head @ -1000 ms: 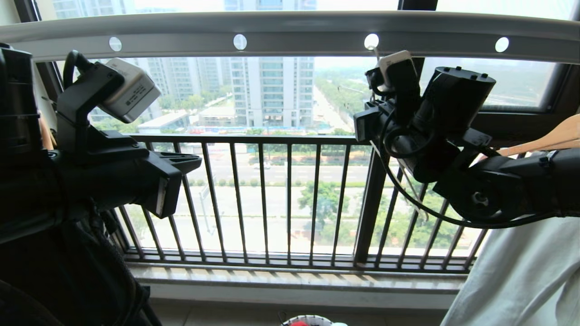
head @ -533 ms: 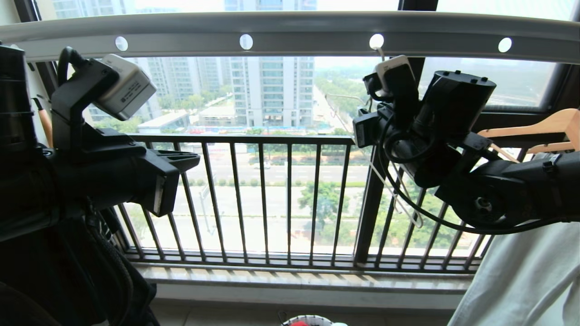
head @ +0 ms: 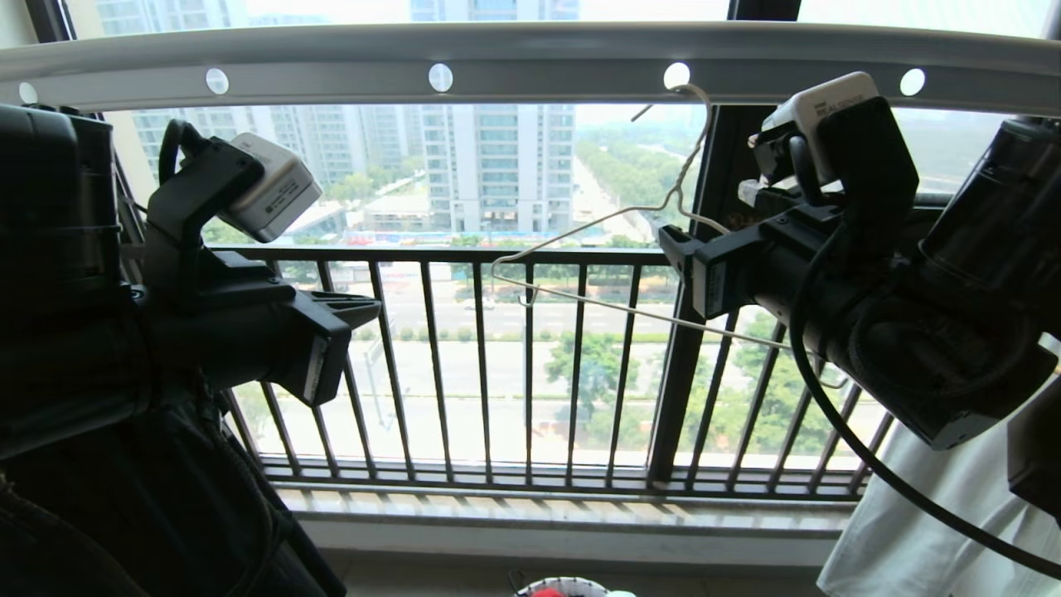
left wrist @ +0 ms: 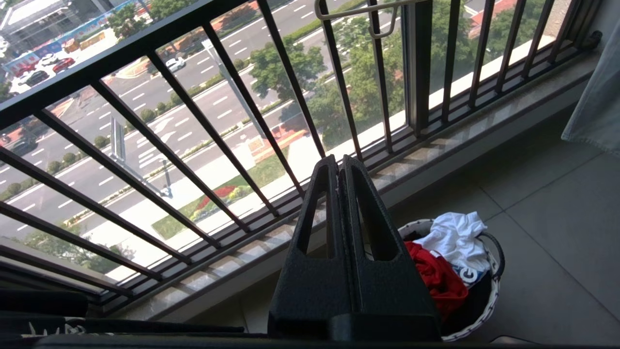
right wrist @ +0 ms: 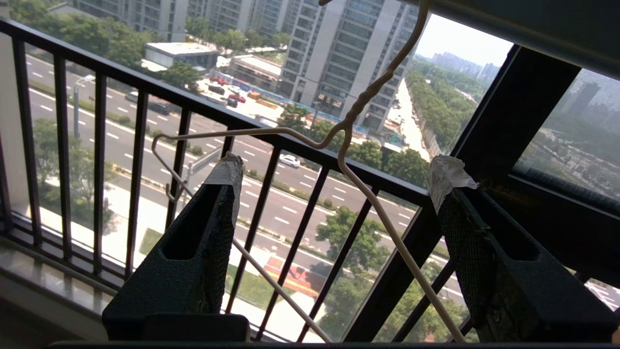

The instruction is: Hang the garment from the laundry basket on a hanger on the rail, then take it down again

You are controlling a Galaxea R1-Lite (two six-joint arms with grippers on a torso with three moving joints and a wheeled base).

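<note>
Thin pale wire hanger (head: 630, 249) hooked on the long grey metal rail with round white holes (head: 530, 62), bare, ready to take clothing. Right gripper (right wrist: 334, 194) just beside it, jaws wide, holding nothing. Left gripper (left wrist: 339, 167) closed and empty, parked near the window bars. Red T-shirt garment (left wrist: 436, 276) crumpled in the small round white-mesh laundry basket (left wrist: 491, 310) on the floor, likely next pickup.

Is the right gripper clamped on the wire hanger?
No: the right gripper has its fingers spread wide, and the hanger hangs free between them.

Black arms (head: 928, 348) carry white wrist cameras (head: 816, 108) (black cables looping).
</note>
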